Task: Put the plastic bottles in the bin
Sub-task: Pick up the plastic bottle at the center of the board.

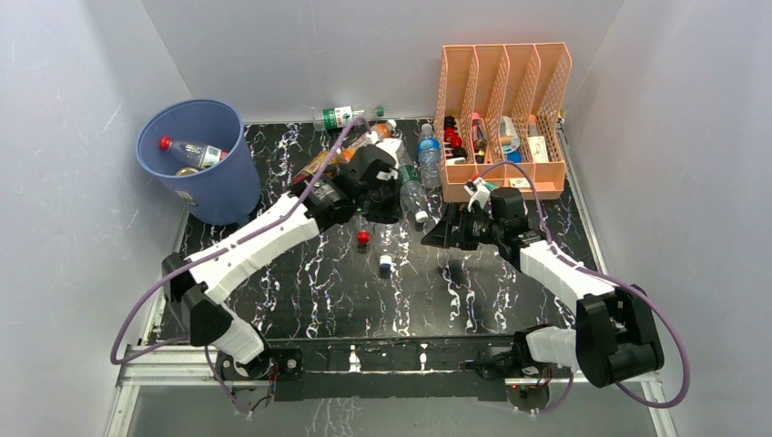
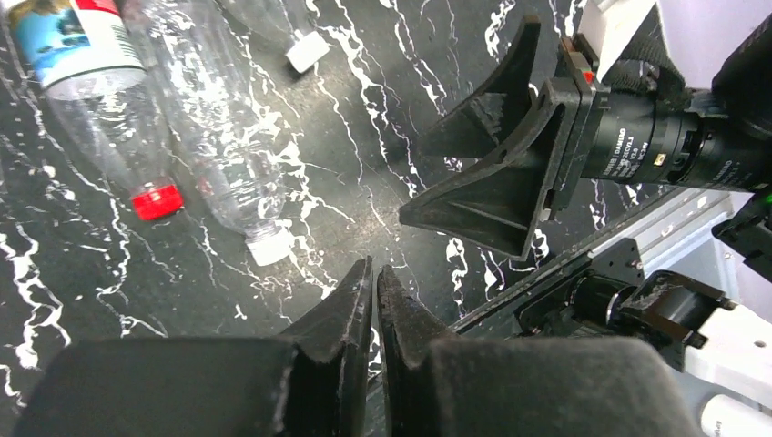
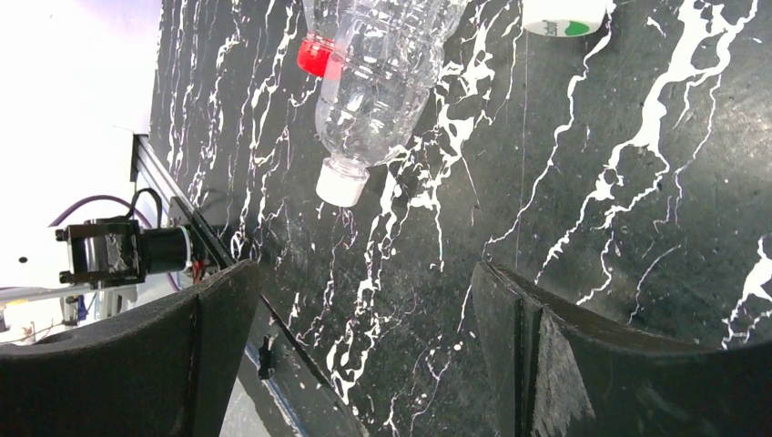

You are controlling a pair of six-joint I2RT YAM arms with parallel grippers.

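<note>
The left gripper (image 2: pixel 375 269) was pinched closed on nothing. Just ahead of its tips lay a clear bottle (image 2: pixel 228 155), long axis running away from the hand, white cap nearest; a red-capped bottle (image 2: pixel 100 109) lay alongside, pointing likewise. The right gripper (image 3: pixel 364 273) gaped wide, empty, the clear bottle's cap aimed toward it too. The bin (image 1: pixel 228 187) stood well apart from both.

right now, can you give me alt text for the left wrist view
The left gripper, shut and empty, hangs over a black marbled table. A red-capped bottle and a white-capped bottle, both clear, lie at upper left; the right gripper fills the upper right.
</note>
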